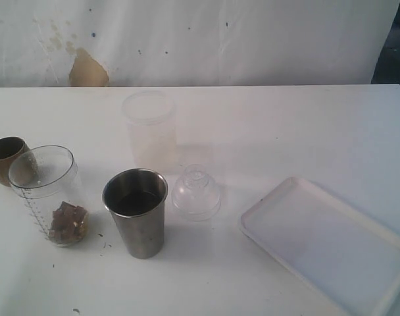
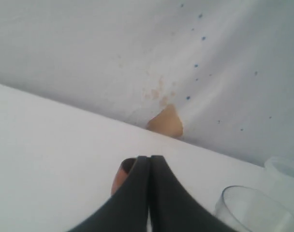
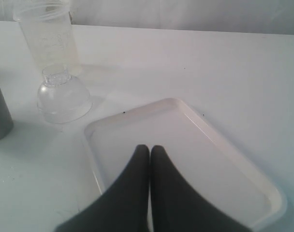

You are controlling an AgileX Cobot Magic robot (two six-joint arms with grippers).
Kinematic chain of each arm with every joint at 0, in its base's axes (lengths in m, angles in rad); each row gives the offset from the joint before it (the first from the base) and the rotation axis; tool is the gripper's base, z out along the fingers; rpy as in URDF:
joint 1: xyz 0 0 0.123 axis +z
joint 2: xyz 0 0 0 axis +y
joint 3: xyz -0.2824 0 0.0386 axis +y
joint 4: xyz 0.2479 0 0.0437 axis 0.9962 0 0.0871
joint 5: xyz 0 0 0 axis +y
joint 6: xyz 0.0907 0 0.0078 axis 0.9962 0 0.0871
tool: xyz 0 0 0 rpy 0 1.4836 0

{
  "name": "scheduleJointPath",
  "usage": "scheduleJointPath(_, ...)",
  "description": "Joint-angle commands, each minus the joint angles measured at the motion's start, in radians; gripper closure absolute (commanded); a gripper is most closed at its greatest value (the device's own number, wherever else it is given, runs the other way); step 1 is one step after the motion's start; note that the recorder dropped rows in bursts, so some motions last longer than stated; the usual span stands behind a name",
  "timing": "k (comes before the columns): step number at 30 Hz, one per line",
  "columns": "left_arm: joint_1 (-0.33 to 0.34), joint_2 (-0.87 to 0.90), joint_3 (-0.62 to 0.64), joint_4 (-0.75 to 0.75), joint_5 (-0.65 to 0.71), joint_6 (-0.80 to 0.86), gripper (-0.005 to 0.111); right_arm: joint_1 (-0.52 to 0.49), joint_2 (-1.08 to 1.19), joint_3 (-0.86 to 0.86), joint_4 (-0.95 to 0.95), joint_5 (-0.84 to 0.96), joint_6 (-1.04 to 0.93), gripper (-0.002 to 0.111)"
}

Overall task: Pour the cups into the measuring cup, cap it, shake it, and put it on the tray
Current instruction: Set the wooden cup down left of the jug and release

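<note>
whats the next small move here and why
Probably open the left gripper: it is shut and empty, pointing at the small rounded brown wooden cup, which stands upright beside the clear plastic measuring cup with scale marks.

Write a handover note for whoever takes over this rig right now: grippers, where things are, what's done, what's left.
Left gripper: shut, empty, pointed toward the wooden cup.
Right gripper: shut, empty, by the tray.
Measuring cup: upright, uncapped, brown bits at its bottom.
Steel tumbler: upright beside it, seemingly holding dark liquid.
Dome lid: on the table, apart from both.
Done: possibly the wooden cup's pour.
Left: pour the tumbler, cap, shake, set on tray.
</note>
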Motion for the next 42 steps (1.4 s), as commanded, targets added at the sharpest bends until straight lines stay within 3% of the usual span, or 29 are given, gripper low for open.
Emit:
scheduleJointPath(1,-0.034,-0.008,0.004,0.043,0.023,-0.038,0.107,0.001,-0.003,0.005,0.002,-0.002,0.001,0.108)
scheduleJointPath(7,-0.086,-0.008,0.004,0.088,-0.078,-0.032,0.107,0.001,-0.003,0.005,0.002,-0.002,0.001,0.108)
scheduleJointPath(17,-0.104,-0.008,0.004,0.089,-0.076,-0.030,0.107,0.001,-0.003,0.005,0.002,-0.002,0.001,0.108)
scheduleJointPath(19,-0.128,-0.008,0.004,-0.018,-0.083,0.065,0.107,0.001,-0.003,0.005,0.002,-0.002,0.001,0.108)
scheduleJointPath(22,-0.155,-0.008,0.004,-0.493,-0.079,0.528,0.107,0.001,-0.003,0.005,0.002,-0.002,0.001,0.108)
scheduleJointPath(24,-0.173,-0.008,0.004,-0.691,-0.049,0.728,0.107,0.001,-0.003,0.005,0.002,-0.002,0.001,0.108)
scheduleJointPath(31,-0.181,-0.035,0.004,-0.681,0.103,0.781,0.107,0.001,-0.003,0.005,0.002,-0.002,0.001,0.108)
scheduleJointPath(42,-0.181,-0.120,0.004,-0.661,0.160,0.785,0.107,0.001,-0.003,0.005,0.002,-0.002,0.001,0.108)
